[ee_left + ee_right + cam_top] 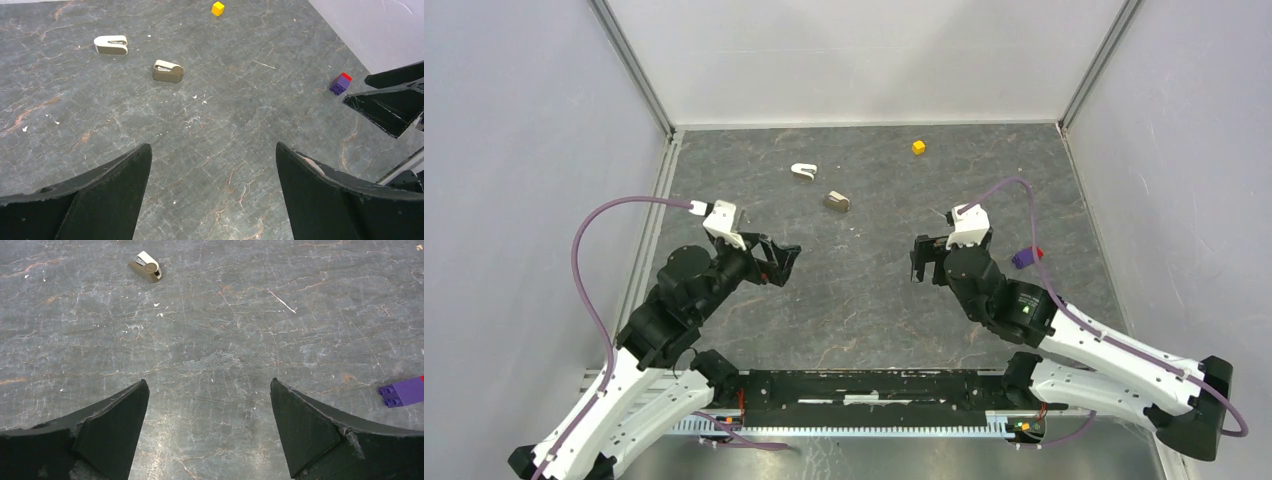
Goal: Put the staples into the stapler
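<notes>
Left fingers (107,197) and right fingers (107,432) both spread wide and empty over the bench (864,315), stapler (804,171) lies far-centre, long axis roughly left-right, ahead of and nearer the left fingers, staples not discernible.

A straight way across the bare table (854,300) to the stapler (804,172) is left open from the left gripper (782,265), whereas from the right gripper (917,260) it is blocked by the grey-brown second stapler, the yellow cube (918,147) and purple brick (1024,257) being set well aside.
</notes>
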Controlling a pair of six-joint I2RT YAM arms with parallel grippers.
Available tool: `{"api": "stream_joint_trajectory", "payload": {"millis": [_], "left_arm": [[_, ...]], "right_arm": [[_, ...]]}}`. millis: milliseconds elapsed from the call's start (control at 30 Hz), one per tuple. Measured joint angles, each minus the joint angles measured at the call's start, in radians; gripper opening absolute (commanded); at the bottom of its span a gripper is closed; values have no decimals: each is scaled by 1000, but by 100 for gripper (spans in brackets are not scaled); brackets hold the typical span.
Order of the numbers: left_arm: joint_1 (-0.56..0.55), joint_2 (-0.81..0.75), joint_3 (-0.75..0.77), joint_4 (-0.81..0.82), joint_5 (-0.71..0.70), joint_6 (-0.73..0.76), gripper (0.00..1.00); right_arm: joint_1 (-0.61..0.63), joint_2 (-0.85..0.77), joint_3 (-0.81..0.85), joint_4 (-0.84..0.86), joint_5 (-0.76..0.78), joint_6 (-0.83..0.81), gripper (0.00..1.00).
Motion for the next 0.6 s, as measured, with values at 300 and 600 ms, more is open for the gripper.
{"api": "stream_joint_trajectory", "payload": {"millis": [300, 600], "left_arm": [[0, -6, 0, -36, -52, 1, 100], [0, -37, 0, -64, -140, 0, 100]], "right_arm": [[0, 60, -26, 146, 1, -58, 98], [-47, 459, 76, 444, -120, -308, 81]]}}
